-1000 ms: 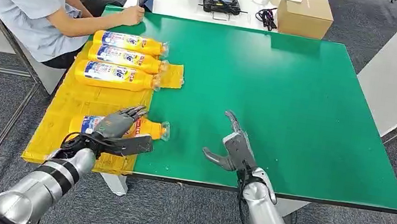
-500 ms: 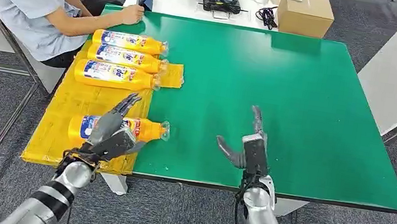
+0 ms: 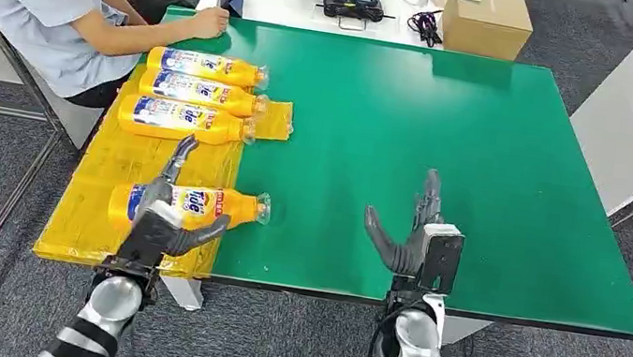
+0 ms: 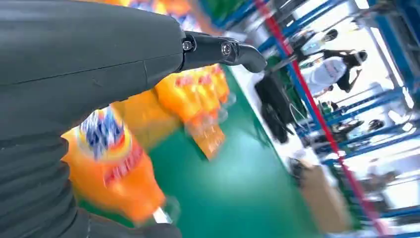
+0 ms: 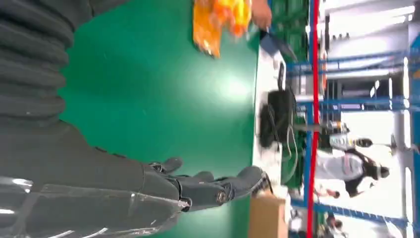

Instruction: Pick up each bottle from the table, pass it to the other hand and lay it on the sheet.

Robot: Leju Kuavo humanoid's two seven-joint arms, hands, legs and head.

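Progress: we are seeing four bottles lying on the yellow sheet (image 3: 101,203), and no bottle is waiting on the bare green of the bench (image 3: 451,142); we are judging the laying as done, or nearly so, for what the head view shows.
Nearest bottle (image 3: 186,204): it is lying on its side on the sheet, its cap end reaching over the sheet's edge onto the green.
Other three bottles (image 3: 198,93): they are lying side by side well beyond our left hand, near a seated person's arm (image 3: 142,24).
Left hand (image 3: 163,217): we are holding nothing; the fingers are spread, and the hand is hovering just on our side of the nearest bottle, its fingertips reaching past it over the sheet. It is not touching the bottle.
Right hand (image 3: 413,236): we are holding it wide and empty over the green, well apart from every bottle, which all lie off toward the left hand's side.
What is left: we are guessing only the drawing back of both hands, unless more bottles arrive.
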